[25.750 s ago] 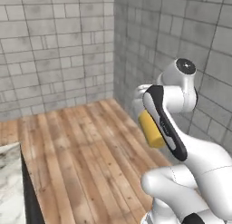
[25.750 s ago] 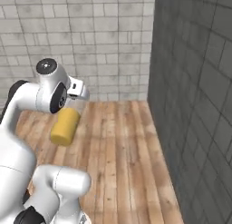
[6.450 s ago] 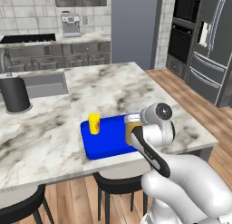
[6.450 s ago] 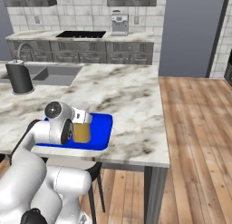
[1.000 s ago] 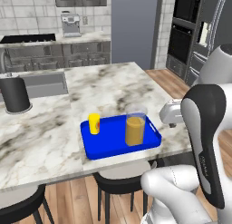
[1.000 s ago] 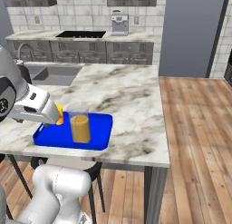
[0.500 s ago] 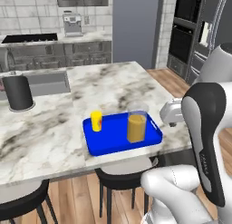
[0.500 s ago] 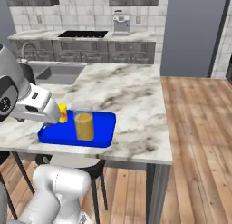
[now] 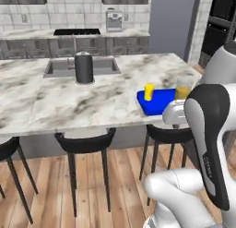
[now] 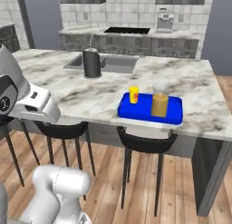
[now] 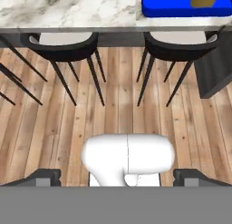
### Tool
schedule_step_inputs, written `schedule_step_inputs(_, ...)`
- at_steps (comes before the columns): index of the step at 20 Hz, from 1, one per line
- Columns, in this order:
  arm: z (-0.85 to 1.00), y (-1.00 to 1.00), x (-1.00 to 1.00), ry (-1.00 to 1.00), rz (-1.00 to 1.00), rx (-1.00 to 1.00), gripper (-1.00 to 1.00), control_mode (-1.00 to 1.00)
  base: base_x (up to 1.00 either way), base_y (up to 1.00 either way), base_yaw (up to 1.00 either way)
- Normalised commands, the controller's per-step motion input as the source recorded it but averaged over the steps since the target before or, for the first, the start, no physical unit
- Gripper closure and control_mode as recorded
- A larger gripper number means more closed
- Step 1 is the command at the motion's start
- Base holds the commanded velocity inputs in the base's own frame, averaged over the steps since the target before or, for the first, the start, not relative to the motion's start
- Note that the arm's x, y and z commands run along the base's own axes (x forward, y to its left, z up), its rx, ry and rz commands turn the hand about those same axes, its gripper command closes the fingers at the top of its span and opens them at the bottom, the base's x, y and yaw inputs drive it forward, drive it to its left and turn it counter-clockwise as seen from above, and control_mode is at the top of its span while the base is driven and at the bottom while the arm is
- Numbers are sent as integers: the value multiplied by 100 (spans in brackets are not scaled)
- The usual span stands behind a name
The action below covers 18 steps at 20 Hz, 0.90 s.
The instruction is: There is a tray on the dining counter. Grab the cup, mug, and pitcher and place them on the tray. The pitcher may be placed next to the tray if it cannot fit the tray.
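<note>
Two things sit on the blue tray [image 10: 144,113] on the dining counter [image 10: 86,94]: the yellow cup [image 10: 133,94] and the pitcher [image 10: 159,104]. The gripper [image 11: 119,177] hangs over the wood floor, well apart from them, fingers spread wide and holding nothing.

The arm [image 9: 209,144] consists of glossy white rounded link shells joined by dark grey to black joint sections. A black band runs down one link and carries small pale lettering, too small to read. The hand housing [image 10: 38,107] is a white block with small dark marks. The fingertips [image 11: 45,175] are small, dark and squared.
</note>
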Motion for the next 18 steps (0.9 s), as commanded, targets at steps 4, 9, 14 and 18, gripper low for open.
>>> schedule_step_inputs(4,0,0,0,0,0,0,-100,100,-67,100,28)
schedule_step_inputs(9,0,0,0,0,0,0,-100,100,-20,100,15)
schedule_step_inputs(14,0,0,0,0,0,0,-100,100,41,100,0)
schedule_step_inputs(18,0,0,0,0,0,0,-100,100,52,100,0)
